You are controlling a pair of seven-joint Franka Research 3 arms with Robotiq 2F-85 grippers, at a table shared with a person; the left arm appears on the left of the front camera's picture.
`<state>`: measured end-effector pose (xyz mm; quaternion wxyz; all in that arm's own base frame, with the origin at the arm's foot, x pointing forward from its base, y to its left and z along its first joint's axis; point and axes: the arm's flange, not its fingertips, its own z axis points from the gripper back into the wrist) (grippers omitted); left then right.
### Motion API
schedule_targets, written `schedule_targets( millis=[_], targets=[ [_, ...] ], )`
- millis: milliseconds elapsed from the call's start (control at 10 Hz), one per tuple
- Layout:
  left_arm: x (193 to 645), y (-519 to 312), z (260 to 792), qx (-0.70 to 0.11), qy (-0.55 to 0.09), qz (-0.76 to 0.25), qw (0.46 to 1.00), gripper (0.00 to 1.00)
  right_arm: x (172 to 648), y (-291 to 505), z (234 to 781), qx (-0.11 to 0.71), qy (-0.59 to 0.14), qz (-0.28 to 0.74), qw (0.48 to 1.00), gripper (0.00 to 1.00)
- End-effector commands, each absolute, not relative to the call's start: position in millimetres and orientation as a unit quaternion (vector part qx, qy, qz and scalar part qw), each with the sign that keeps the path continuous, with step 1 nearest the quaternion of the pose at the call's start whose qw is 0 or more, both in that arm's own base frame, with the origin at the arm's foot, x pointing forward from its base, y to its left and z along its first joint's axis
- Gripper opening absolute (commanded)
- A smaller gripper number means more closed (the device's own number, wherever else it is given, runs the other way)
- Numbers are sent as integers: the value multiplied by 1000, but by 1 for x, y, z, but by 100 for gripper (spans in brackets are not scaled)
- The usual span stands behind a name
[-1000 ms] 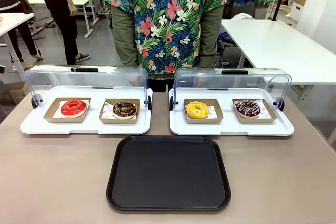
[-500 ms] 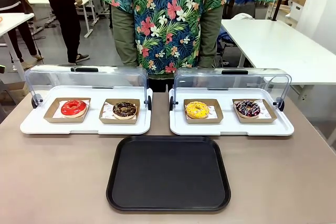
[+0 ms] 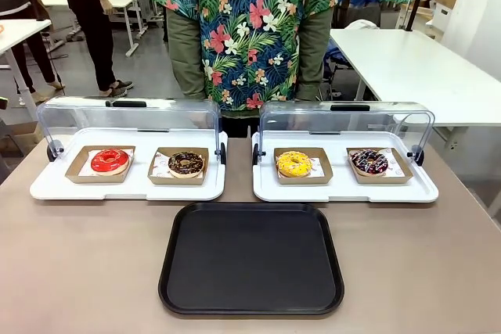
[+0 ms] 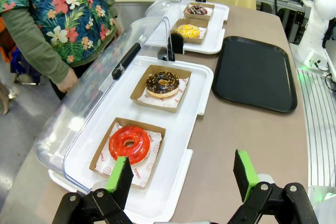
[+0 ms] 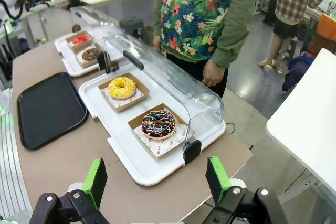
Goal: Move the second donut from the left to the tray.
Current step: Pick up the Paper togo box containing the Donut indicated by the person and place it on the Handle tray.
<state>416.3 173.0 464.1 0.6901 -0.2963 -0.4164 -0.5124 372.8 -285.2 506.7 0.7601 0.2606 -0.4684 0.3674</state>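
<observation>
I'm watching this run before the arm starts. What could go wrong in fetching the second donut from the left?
The dark donut with coloured sprinkles resembles the chocolate donut, so the wrong one might be picked. The raised clear lid stands just behind it; the open left gripper could knock it. Pinching the glaze might smear it.

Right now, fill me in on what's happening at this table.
Nothing is being handled at this moment. The left gripper and the right gripper both hang open above their ends of the table, holding nothing. The chocolate donut with pale sprinkles sits in its cardboard holder on the left white tray, clear lid pushed back, beside the red-glazed donut. It is not yet on the black tray in front. A person in a floral shirt stands at the far side, hands down.
</observation>
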Motion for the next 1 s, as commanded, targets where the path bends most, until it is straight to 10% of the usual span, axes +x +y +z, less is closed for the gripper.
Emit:
schedule_targets(
  millis=[0,900],
  targets=[
    [416,173,466,-297,-414,-513,691,100,374,-285,508,261,-475,368,755,100],
    [416,173,466,-297,-414,-513,691,100,374,-285,508,261,-475,368,755,100]
  ],
)
